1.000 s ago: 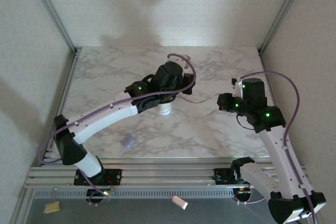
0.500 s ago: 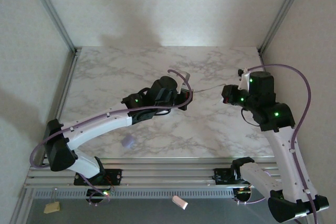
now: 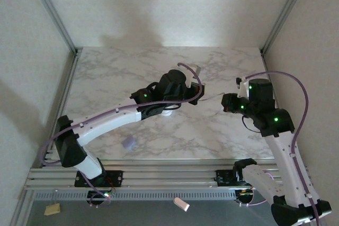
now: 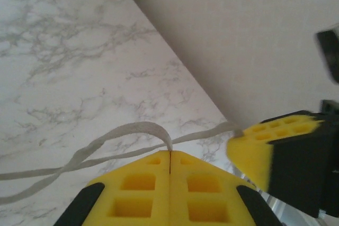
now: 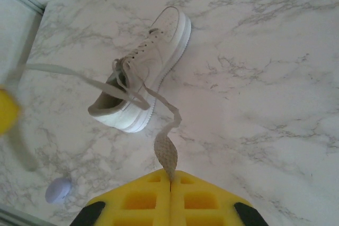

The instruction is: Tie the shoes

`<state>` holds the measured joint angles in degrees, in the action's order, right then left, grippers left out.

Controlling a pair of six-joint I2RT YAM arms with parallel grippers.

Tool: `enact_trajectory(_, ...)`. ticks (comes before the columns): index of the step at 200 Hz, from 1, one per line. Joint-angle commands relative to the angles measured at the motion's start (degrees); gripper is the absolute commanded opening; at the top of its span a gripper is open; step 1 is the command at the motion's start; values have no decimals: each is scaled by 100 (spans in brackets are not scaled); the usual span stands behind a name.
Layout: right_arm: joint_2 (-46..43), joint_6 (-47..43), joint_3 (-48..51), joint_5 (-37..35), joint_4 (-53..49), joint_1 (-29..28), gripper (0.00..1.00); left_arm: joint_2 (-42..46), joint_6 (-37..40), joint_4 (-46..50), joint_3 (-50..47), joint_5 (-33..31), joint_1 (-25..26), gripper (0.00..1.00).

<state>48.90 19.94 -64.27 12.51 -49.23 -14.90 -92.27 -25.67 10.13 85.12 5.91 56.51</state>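
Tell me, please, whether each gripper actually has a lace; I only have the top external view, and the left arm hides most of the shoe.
Observer: The right one does. In its wrist view the right gripper is shut on a lace that runs up to the sneaker.
Operator: And the left one?
Observer: The left gripper is shut on the other lace, which curves out of its fingertips over the marble.
Operator: Is the shoe on its sole?
Observer: Yes, it sits upright on the table, with one lace leading off toward each gripper.
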Motion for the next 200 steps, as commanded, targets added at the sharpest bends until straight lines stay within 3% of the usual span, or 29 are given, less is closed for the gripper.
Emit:
enact_trajectory(1,-230,120,94,-233,122,-47,0,-190,-41,-54,22,221,63,0)
enact_trajectory(68,-206,185,467,-1161,-54,-43,0,-769,-217,-360,-374,468,88,1)
enact_trajectory(122,-119,72,554,-1263,-117,-39,0,-792,-181,-490,-311,385,114,59)
enact_trajectory(157,17,-12,503,-1056,-96,-45,0,-290,-115,-503,-549,104,13,76)
enact_trajectory(200,249,-76,365,-1546,-203,-49,0,-43,-96,-398,-769,236,-91,99)
